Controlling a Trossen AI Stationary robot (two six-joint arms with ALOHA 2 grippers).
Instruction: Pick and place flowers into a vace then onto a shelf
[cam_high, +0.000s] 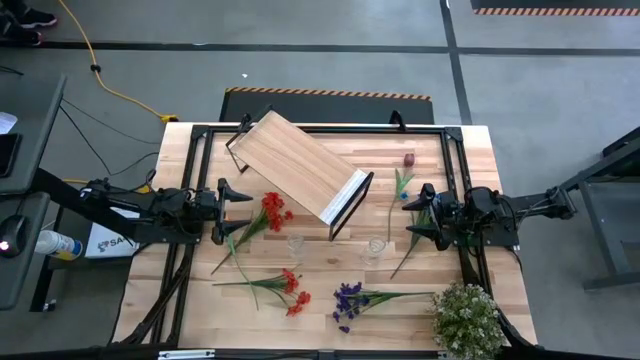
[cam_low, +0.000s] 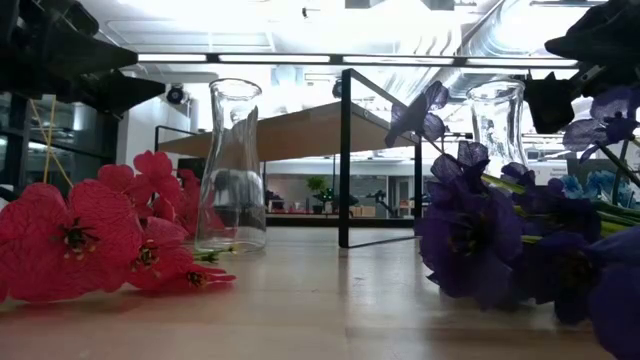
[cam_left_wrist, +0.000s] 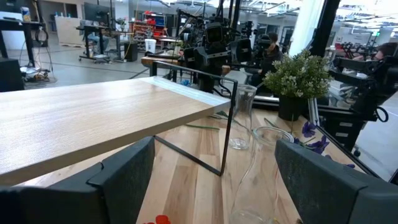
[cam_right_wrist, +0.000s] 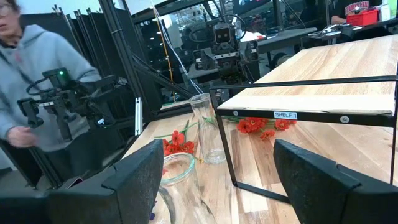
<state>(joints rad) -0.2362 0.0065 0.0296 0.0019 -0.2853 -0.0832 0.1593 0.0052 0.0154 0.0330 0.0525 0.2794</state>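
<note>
Flowers lie flat on the table: red (cam_high: 272, 210) by my left gripper, orange-red (cam_high: 290, 290), purple (cam_high: 348, 300), and dark red (cam_high: 408, 160) with a blue head (cam_high: 405, 197) near my right gripper. Two clear glass vases (cam_high: 295, 243) (cam_high: 375, 248) stand upright between the arms. The wooden shelf (cam_high: 300, 165) stands askew on its black frame ends at the far middle. My left gripper (cam_high: 240, 210) is open, facing the shelf and vases (cam_left_wrist: 255, 180). My right gripper (cam_high: 415, 214) is open above a green stem, facing the vases (cam_right_wrist: 205, 127) and shelf (cam_right_wrist: 323, 81).
A bushy pale green-white plant (cam_high: 465, 318) stands at the table's near right corner. A black frame runs around the table's far edge and sides. A person in a grey hoodie (cam_right_wrist: 37, 81) holding a device stands beyond the table's near side.
</note>
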